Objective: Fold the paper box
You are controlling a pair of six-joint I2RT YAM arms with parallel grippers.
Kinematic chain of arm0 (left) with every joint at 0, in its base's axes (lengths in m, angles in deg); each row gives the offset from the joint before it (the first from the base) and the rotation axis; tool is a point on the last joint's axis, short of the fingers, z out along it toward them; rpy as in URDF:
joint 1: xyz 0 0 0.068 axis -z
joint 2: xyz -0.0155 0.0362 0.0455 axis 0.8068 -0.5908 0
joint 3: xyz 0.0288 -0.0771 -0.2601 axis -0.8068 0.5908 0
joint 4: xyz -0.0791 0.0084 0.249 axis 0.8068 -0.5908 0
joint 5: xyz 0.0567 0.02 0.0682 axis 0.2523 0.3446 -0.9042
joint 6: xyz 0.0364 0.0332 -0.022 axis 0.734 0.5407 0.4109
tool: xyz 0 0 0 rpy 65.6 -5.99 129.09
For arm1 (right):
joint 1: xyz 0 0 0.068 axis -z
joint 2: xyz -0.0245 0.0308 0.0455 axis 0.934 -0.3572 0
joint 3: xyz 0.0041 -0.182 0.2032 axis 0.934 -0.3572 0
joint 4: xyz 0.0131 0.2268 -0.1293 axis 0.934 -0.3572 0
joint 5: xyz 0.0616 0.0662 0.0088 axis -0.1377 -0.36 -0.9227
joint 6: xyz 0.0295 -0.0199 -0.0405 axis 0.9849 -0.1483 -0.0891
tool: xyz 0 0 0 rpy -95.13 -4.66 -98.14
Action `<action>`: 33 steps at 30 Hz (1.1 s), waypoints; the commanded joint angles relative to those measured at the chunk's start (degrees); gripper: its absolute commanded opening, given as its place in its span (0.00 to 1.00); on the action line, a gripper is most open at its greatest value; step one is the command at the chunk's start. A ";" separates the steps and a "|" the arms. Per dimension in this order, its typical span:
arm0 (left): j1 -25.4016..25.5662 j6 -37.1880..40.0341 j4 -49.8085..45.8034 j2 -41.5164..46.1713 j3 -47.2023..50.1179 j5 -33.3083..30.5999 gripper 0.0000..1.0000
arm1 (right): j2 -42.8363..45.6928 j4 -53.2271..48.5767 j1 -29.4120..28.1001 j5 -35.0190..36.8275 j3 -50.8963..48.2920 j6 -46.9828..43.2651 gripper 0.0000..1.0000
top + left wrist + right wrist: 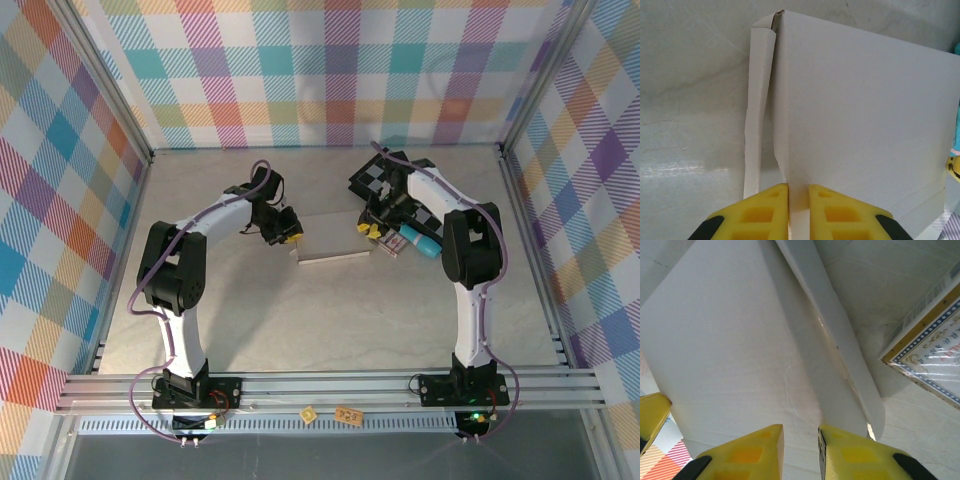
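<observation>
the paper box (335,242) lies in the middle of the table between the two arms; the left gripper (798,192) is almost closed and pinches the cardboard at the box's left end, beside a loose narrow flap, and the right gripper (801,435) is part open at the right end, near a printed packet (935,355). i judge the step in hand is closing the side flaps; the next move calls for a steady grip and a gentle push inward, without creasing the thin walls.

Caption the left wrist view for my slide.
Left end effector pinching a side wall of the paper box on the table.
</observation>
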State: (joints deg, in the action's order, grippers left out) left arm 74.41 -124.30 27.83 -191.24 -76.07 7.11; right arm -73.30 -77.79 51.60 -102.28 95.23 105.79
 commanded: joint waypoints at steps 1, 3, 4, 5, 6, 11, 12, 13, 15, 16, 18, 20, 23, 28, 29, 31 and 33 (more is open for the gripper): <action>0.47 1.16 -1.67 -0.45 0.50 -0.50 0.14 | -0.62 -0.67 -0.55 2.00 -0.83 -1.90 0.26; 0.47 1.69 -2.32 -0.37 0.24 -0.90 0.15 | 0.06 -0.53 -0.58 3.15 -1.18 -2.29 0.27; 0.47 1.91 -2.62 -0.31 0.07 -1.04 0.15 | 0.70 -0.22 -0.57 3.84 -1.57 -2.50 0.28; 0.47 2.07 -2.72 -0.20 0.11 -1.29 0.15 | 1.52 0.01 -0.59 4.55 -1.79 -2.66 0.28; 0.47 2.29 -2.80 -0.10 0.07 -1.33 0.15 | 2.04 0.11 -0.61 5.09 -1.83 -2.89 0.28; 0.47 3.14 -3.59 -0.18 0.01 -1.52 0.15 | 3.46 -0.63 -0.52 8.25 -0.80 -4.37 0.29; 0.47 3.29 -3.61 -0.16 0.02 -1.58 0.15 | 3.42 -0.85 -0.54 8.71 -0.55 -4.64 0.29; 0.47 3.45 -3.70 -0.18 -0.02 -1.65 0.15 | 3.25 -1.07 -0.53 8.94 -0.29 -5.06 0.29; 0.47 3.75 -3.99 -0.27 0.14 -1.73 0.15 | 2.68 -1.61 -0.52 9.04 0.17 -5.46 0.29; 0.47 3.87 -4.05 -0.26 0.09 -1.79 0.14 | 2.45 -1.63 -0.54 9.04 0.14 -5.61 0.29; 0.47 4.14 -4.37 -0.03 0.14 -2.17 0.14 | 2.22 -1.54 -0.56 9.13 -0.37 -5.74 0.29; 0.47 4.47 -4.57 0.47 0.07 -2.61 0.15 | 1.59 -1.58 -0.58 8.73 -0.75 -6.18 0.31; 0.47 4.93 -5.04 0.87 -0.26 -2.68 0.20 | 0.85 -1.67 -0.88 8.16 -1.01 -6.91 0.34; 0.47 5.41 -5.82 0.23 -0.73 -2.24 0.24 | 0.76 -1.06 -1.29 8.25 -2.03 -6.91 0.39; 0.47 5.51 -5.89 0.26 -0.70 -2.28 0.25 | 0.71 -0.93 -1.38 8.25 -2.30 -6.78 0.39; 0.47 5.79 -6.20 0.34 -0.79 -2.69 0.26 | 0.51 -0.68 -1.63 8.37 -2.89 -6.60 0.39; 0.47 5.89 -6.45 0.75 -0.81 -3.18 0.29 | 0.22 -0.42 -1.86 8.81 -3.51 -6.46 0.38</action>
State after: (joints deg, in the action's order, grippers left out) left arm 74.71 -119.34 23.94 -191.24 -76.02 4.84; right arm -72.51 -77.42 50.46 -94.15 92.84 100.11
